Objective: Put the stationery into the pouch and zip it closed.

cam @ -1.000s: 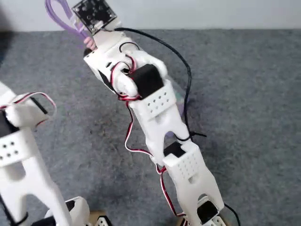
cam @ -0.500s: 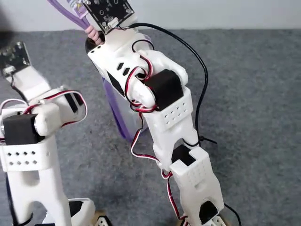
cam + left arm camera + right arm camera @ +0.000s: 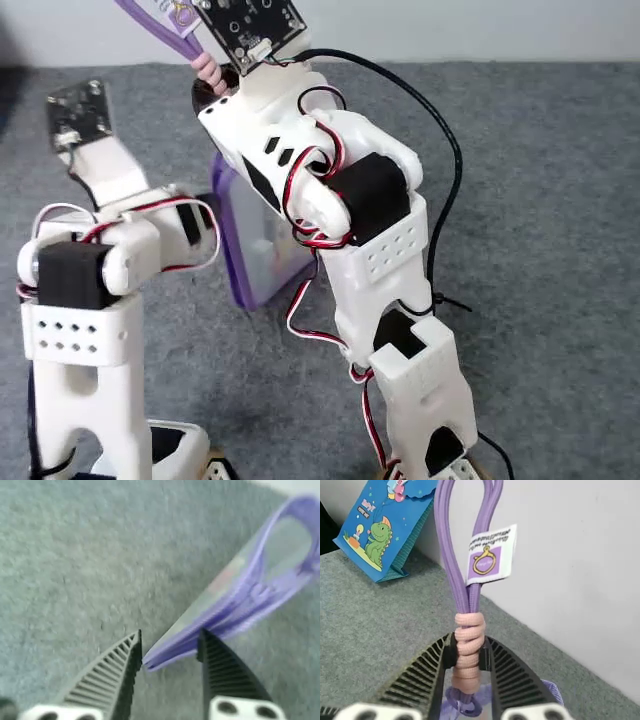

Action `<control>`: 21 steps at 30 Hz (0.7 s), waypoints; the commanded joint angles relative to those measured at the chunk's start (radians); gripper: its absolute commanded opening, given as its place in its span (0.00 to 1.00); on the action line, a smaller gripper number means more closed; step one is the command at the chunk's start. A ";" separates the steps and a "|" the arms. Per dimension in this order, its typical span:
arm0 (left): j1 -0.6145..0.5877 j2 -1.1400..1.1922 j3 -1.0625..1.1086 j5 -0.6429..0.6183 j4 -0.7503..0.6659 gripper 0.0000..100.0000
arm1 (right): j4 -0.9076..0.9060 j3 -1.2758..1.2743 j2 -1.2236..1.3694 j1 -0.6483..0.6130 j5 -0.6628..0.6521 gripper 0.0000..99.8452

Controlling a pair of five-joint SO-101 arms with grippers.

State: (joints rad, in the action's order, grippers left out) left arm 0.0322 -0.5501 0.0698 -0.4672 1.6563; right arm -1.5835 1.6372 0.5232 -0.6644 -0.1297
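A translucent purple pouch (image 3: pixel 250 235) hangs above the grey table, its lower end near the carpet. My right gripper (image 3: pixel 468 642) is shut on the pink coiled pull (image 3: pixel 468 650) of its purple cord loop (image 3: pixel 465 545), which carries a small tag (image 3: pixel 490 555). In the high view the pink pull (image 3: pixel 205 68) sits at the top, above the right arm. My left gripper (image 3: pixel 170 635) is open, and a corner of the pouch (image 3: pixel 250 590) pokes in between its two fingers without being clamped. What lies inside the pouch is hard to tell.
Grey carpet (image 3: pixel 540 180) covers the table around both arms. A blue gift bag (image 3: pixel 385 525) with a dinosaur stands against the white wall behind. The left arm (image 3: pixel 90 270) stands close beside the hanging pouch.
The right arm has raised the pouch, bringing its body into sight. The left arm has risen from the low left and swung toward the pouch.
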 commanded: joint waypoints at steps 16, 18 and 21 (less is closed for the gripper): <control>-0.037 -0.034 -0.180 0.104 0.064 0.30 | -0.008 0.044 -0.070 0.016 0.002 0.01; -0.049 -0.034 -0.209 0.115 0.066 0.30 | -0.008 0.044 -0.070 0.016 0.002 0.01; -0.041 -0.032 -0.217 0.115 0.066 0.30 | -0.008 0.044 -0.071 0.016 0.002 0.01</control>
State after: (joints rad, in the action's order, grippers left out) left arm -0.0092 -0.5608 -0.0959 -0.3644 1.7177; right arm -1.5896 1.6372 0.5125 -0.6598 -0.1297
